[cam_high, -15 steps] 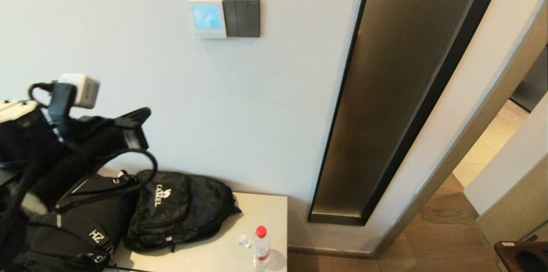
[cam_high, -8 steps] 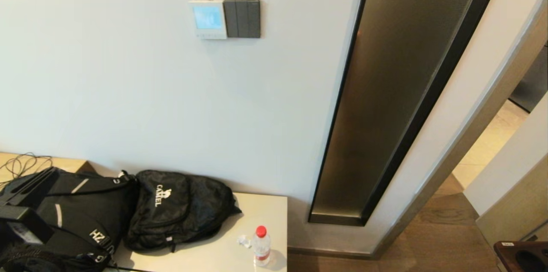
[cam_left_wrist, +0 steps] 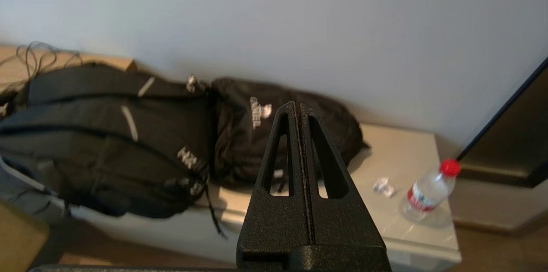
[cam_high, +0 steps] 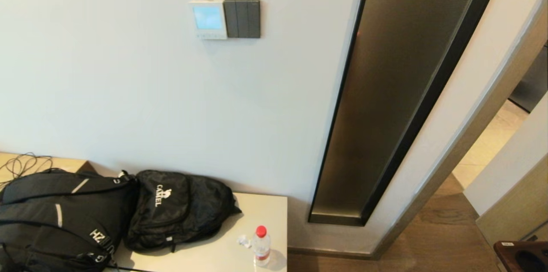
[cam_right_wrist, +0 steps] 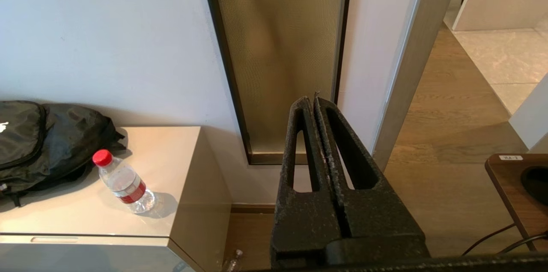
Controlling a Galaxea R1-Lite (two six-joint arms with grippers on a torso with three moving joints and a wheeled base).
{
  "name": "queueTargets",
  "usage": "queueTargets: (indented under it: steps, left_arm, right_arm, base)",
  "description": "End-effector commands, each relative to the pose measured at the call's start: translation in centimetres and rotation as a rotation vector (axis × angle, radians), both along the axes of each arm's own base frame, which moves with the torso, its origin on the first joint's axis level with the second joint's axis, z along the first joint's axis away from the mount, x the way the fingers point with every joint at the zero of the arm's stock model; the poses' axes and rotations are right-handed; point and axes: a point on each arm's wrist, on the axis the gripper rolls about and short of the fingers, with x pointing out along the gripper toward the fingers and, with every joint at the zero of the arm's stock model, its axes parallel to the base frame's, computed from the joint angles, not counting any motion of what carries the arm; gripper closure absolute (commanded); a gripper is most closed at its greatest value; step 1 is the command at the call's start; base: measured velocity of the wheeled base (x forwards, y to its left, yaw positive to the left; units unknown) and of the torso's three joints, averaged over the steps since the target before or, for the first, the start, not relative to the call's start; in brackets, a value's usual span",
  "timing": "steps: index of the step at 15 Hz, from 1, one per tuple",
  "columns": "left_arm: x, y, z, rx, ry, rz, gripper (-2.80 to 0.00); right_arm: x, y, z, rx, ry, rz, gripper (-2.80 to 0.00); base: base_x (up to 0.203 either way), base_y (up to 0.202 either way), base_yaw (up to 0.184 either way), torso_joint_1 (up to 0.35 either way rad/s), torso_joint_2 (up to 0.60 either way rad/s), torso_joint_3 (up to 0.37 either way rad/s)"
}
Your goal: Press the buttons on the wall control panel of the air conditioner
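Jaws pressed together on both the left gripper [cam_left_wrist: 298, 107] and right gripper [cam_right_wrist: 311, 100]. The square white control panel [cam_high: 208, 19] faces outward, blue screen above its buttons [cam_high: 208, 34].

The right black end effector [cam_right_wrist: 314, 100] has its two fingers pressed together, in front of a tall bronze textured glass panel [cam_right_wrist: 278, 49]. A clear plastic bottle with red cap [cam_right_wrist: 122, 181] stands on the beige cabinet surface [cam_right_wrist: 171, 169], near a black fabric backpack [cam_right_wrist: 43, 139].
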Motion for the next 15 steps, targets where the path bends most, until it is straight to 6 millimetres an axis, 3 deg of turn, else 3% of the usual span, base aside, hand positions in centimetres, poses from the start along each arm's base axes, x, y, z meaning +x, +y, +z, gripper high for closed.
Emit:
queueTargets:
  steps: [1, 6, 15]
  left_arm:
    - [-1.6, 0.0, -2.0, 0.005, -0.088, 0.008, 0.00]
    - [-1.9, -0.2, -3.7, 0.025, -0.045, -0.062, 0.00]
    - [-1.8, -0.2, -3.7, 0.007, -0.056, -0.065, 0.00]
  right_arm:
    - [0.0, 0.0, 0.0, 0.000, 0.000, 0.000, 0.00]
    - [0.0, 0.0, 0.0, 0.000, 0.000, 0.000, 0.00]
    - [0.0, 0.0, 0.0, 0.000, 0.000, 0.001, 0.00]
  base:
    - [0.000, 0.000, 0.000, 0.000, 0.00, 0.000]
    - [0.000, 0.000, 0.000, 0.000, 0.00, 0.000]
    - [0.000, 0.000, 0.000, 0.000, 0.00, 0.000]
